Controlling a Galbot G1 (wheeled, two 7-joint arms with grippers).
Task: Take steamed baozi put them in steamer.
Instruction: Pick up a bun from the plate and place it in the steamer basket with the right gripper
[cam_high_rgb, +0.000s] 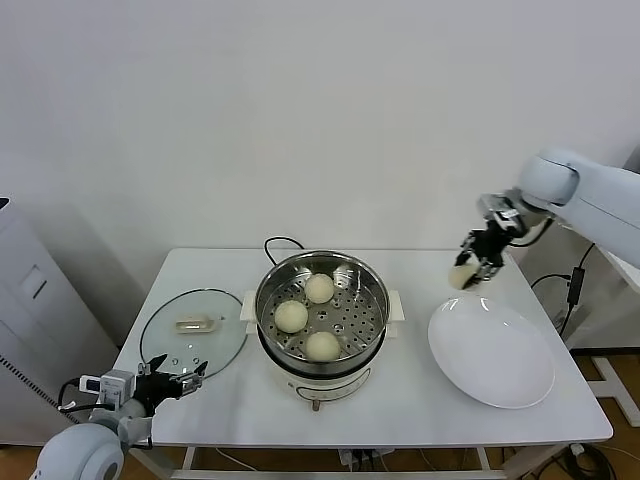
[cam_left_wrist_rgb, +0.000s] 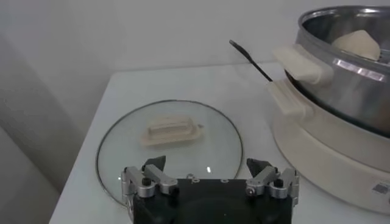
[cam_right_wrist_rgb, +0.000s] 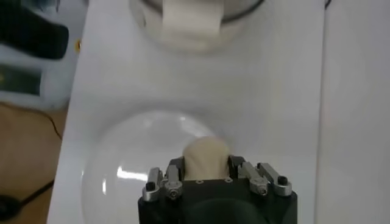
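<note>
The steel steamer (cam_high_rgb: 355, 277) stands mid-table on its white base and holds three pale baozi: one at the back (cam_high_rgb: 319, 288), one at the left (cam_high_rgb: 291, 316), one at the front (cam_high_rgb: 322, 346). My right gripper (cam_high_rgb: 470, 270) is shut on the fourth baozi (cam_high_rgb: 463, 276) and holds it in the air above the far left edge of the white plate (cam_high_rgb: 492, 352). In the right wrist view the baozi (cam_right_wrist_rgb: 206, 156) sits between the fingers, above the plate (cam_right_wrist_rgb: 122, 176). My left gripper (cam_high_rgb: 185, 377) is open and empty at the table's front left, by the glass lid (cam_high_rgb: 193, 329).
The glass lid (cam_left_wrist_rgb: 169, 145) with its pale handle lies flat left of the steamer (cam_left_wrist_rgb: 341, 79). A black cord (cam_high_rgb: 275, 243) runs behind the pot. A grey cabinet (cam_high_rgb: 30, 300) stands left of the table.
</note>
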